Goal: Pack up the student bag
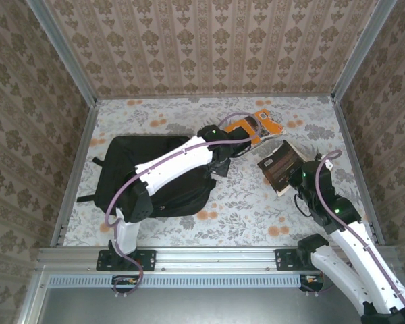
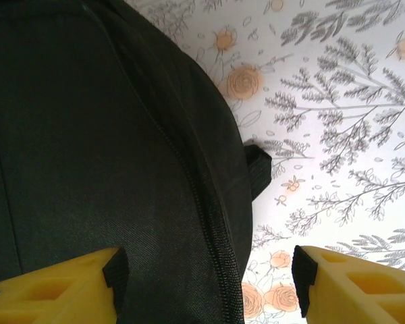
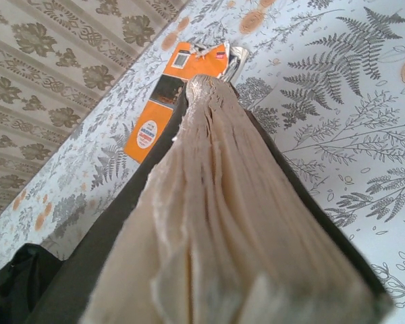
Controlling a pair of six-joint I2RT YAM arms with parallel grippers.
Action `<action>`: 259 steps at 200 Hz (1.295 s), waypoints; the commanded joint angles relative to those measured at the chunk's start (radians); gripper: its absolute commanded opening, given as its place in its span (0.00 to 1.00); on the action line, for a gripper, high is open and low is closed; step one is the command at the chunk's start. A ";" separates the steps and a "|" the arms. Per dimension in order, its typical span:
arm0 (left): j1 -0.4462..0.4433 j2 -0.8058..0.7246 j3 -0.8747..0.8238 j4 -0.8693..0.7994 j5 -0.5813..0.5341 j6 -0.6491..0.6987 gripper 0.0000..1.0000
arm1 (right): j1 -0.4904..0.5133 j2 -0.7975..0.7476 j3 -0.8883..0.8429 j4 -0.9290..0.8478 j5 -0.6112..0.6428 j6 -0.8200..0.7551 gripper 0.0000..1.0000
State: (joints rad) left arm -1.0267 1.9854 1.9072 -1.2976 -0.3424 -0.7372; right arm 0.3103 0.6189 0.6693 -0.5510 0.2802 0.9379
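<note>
The student bag [image 1: 148, 179], a large black backpack, lies flat on the left half of the floral table. My left arm reaches across it, and my left gripper [image 1: 221, 164] hangs over its right edge. In the left wrist view this gripper [image 2: 209, 280] is open, its yellow fingers [image 2: 344, 283] straddling the bag's zipper [image 2: 209, 223] and edge without closing on them. My right gripper [image 1: 298, 177] is shut on a thick dark-covered book [image 1: 280, 167], held tilted above the table to the right of the bag. The book's cream page edge [image 3: 216, 202] hides the right fingers.
An orange book [image 1: 256, 127] lies on the table behind the left gripper, and it appears beyond the held book as the orange book [image 3: 165, 91]. A black strap tab [image 2: 258, 169] sticks out from the bag's edge. Patterned walls and metal rails [image 1: 74, 182] enclose the table.
</note>
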 commanded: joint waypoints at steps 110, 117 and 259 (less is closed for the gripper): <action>0.056 -0.115 -0.233 0.125 0.115 -0.010 0.34 | -0.040 -0.003 -0.039 0.080 -0.072 0.027 0.00; 0.055 -0.123 -0.239 0.132 0.117 -0.011 0.33 | -0.041 -0.002 -0.040 0.083 -0.077 0.029 0.00; 0.091 -0.252 -0.326 0.190 0.163 0.012 0.00 | -0.042 0.053 -0.025 0.153 -0.201 0.019 0.00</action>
State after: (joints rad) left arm -0.9482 1.7927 1.5845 -1.0889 -0.1848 -0.7341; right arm 0.2726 0.6689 0.6258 -0.4946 0.1360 0.9752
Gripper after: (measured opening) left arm 0.048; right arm 0.144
